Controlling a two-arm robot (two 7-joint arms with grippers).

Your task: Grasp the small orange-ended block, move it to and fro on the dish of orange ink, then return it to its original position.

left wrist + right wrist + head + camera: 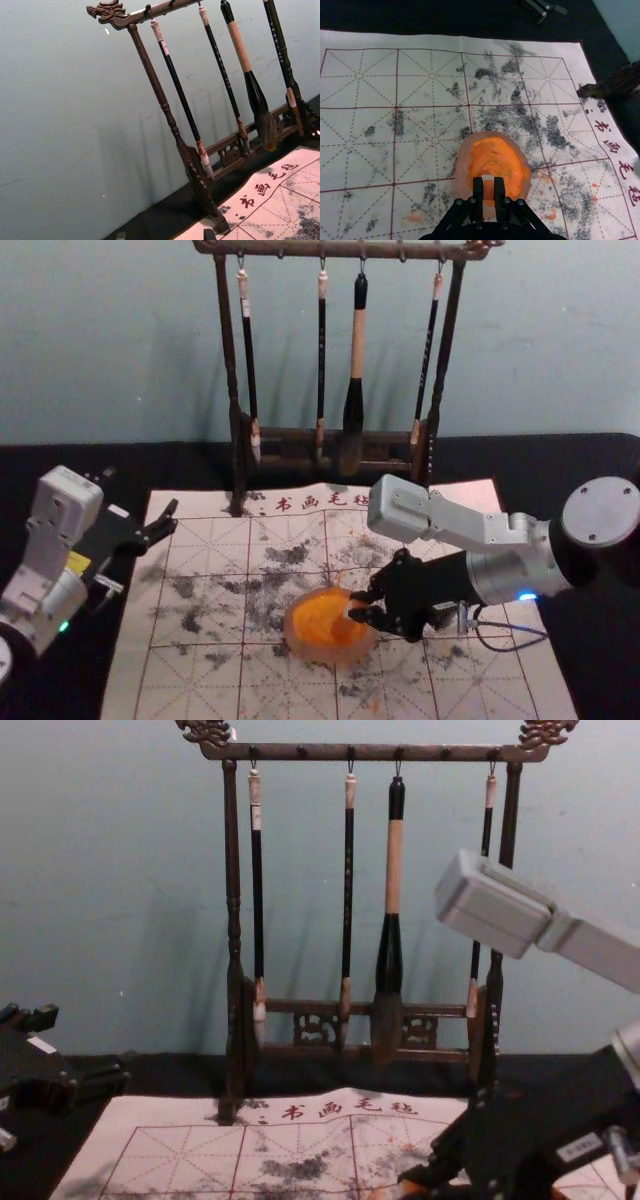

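Note:
My right gripper (358,608) is over the right side of the round dish (293,634) holding orange ink. A small block (355,610) shows pale between its fingers. In the right wrist view the gripper (489,191) is shut on the block (488,192), whose visible side is orange with a pale edge. The block overlaps the near part of the dish (463,161) there; whether it touches the ink cannot be told. My left gripper (140,502) is parked at the left with fingers spread; its fingertips also edge into the bottom of the left wrist view.
A dark wooden rack (234,940) with several hanging brushes (393,870) stands at the mat's far edge, against the wall. The white gridded mat (180,640), blotched with black and some orange stains, lies beneath the dish on a black cloth (590,460).

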